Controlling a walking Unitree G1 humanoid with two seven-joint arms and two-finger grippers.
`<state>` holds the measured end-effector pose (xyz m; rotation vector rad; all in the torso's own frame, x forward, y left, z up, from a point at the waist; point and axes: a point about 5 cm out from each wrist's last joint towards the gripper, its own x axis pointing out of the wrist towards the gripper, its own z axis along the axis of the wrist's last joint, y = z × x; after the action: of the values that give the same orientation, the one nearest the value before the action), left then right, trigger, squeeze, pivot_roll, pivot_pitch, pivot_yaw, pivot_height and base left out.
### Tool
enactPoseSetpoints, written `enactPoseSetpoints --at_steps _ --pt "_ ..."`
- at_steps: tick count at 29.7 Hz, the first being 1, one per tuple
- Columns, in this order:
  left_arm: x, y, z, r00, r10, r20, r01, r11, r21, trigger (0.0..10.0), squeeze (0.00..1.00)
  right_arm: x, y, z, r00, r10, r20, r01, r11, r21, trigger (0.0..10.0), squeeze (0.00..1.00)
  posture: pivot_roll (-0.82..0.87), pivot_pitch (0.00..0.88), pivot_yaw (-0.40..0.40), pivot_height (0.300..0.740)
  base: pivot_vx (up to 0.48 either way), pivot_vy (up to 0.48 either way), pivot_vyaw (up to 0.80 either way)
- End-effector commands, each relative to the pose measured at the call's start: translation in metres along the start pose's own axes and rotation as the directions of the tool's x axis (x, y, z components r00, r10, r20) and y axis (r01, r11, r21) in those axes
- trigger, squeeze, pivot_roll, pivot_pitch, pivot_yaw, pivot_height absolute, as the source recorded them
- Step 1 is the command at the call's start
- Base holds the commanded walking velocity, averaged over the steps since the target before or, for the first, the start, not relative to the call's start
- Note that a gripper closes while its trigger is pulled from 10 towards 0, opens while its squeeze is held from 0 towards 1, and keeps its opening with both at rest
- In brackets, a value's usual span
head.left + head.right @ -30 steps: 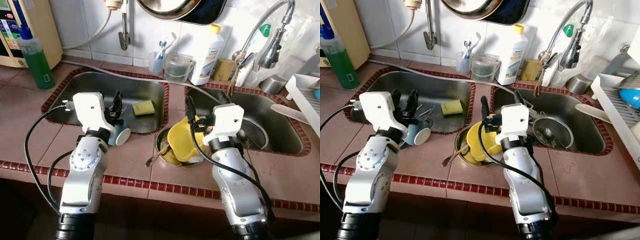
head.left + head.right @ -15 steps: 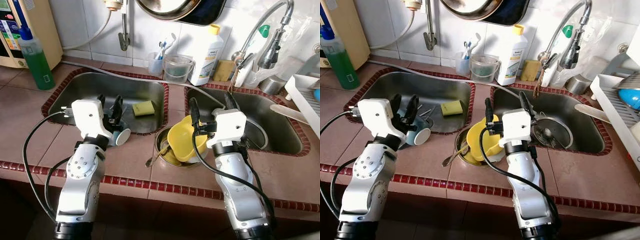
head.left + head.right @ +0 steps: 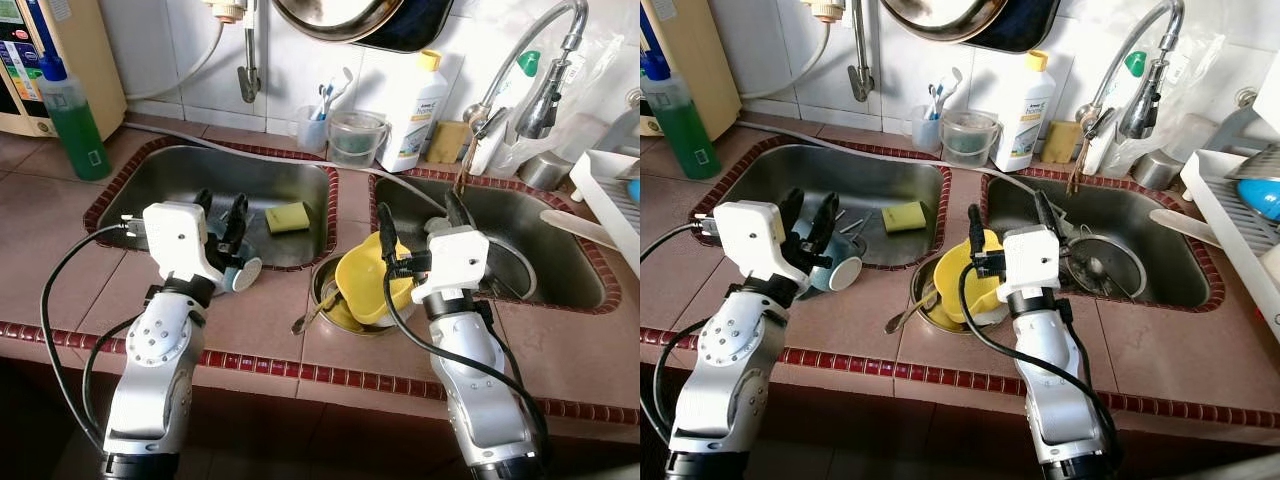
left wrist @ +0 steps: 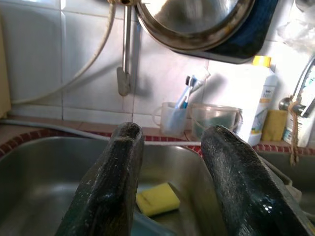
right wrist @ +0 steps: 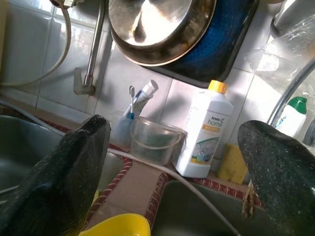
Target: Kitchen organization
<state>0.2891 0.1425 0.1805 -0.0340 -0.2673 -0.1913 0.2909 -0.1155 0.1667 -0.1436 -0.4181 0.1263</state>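
Note:
A teal mug [image 3: 241, 273] lies on its side on the tiled counter at the front edge of the left sink [image 3: 180, 175]. My left gripper [image 3: 220, 213] hovers just above and behind it, open, with nothing between the fingers [image 4: 115, 182]. A yellow cup [image 3: 366, 279] rests tilted in a steel bowl [image 3: 322, 290] on the counter between the two sinks, with a spoon [image 3: 304, 319] sticking out. My right gripper [image 3: 418, 220] is open just right of the yellow cup, over the right sink's near edge, one finger [image 5: 64, 167] close to the cup's rim.
A yellow sponge [image 3: 287, 215] lies in the left sink. The right sink [image 3: 560, 250] holds a round steel dish [image 3: 1105, 262]. Along the back stand a green bottle [image 3: 72, 112], toothbrush cup [image 3: 312, 125], clear tub [image 3: 355, 135] and white bottle [image 3: 415, 100]. A dish rack [image 3: 610, 190] is at right.
Both arms have shifted slightly, the left wrist drawing a little back and left. Both grippers stay open; the mug and yellow cup have not moved.

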Motion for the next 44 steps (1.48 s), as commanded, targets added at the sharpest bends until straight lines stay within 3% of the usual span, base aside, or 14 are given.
enactPoseSetpoints --at_steps 1,19,22,33,41,44 --pt "0.001 -0.004 0.005 1.0 -0.013 0.019 0.012 1.0 0.016 10.0 0.0 0.001 -0.003 -0.001 1.0 -0.003 -0.003 0.003 1.0 -0.004 10.0 0.0 -0.07 0.0 -0.081 0.74 0.0 0.0 0.0" --pt "0.003 -0.002 0.008 1.0 0.002 0.028 -0.001 1.0 -0.01 10.0 0.0 0.004 -0.003 0.0 1.0 0.002 -0.004 -0.002 1.0 -0.001 10.0 0.0 -0.07 0.0 -0.088 0.74 0.0 -0.452 0.0" --pt "0.004 -0.002 0.01 0.999 0.01 0.042 -0.008 0.998 -0.054 10.0 0.0 0.004 -0.003 0.0 1.0 0.005 -0.004 -0.005 1.0 -0.001 10.0 0.0 -0.07 0.0 -0.088 0.74 0.0 0.0 0.0" --pt "0.001 -0.002 0.008 1.0 -0.001 0.025 0.002 1.0 -0.02 10.0 0.0 -0.001 -0.003 -0.002 1.0 0.012 -0.016 -0.012 1.0 0.001 10.0 0.0 -0.08 0.0 -0.085 0.74 0.0 0.0 0.0" --pt "-0.005 -0.007 0.007 0.996 -0.09 -0.004 0.09 0.996 0.006 10.0 0.0 -0.005 -0.003 -0.004 0.999 0.014 -0.037 -0.014 1.0 0.004 10.0 0.0 -0.08 0.0 -0.084 0.74 0.0 0.0 0.0" --pt "-0.011 -0.015 0.003 0.988 -0.149 -0.034 0.149 0.989 0.001 10.0 0.0 -0.007 -0.003 -0.006 0.999 0.01 -0.047 -0.009 1.0 0.005 10.0 0.0 -0.08 0.01 -0.081 0.74 0.0 0.0 0.0"
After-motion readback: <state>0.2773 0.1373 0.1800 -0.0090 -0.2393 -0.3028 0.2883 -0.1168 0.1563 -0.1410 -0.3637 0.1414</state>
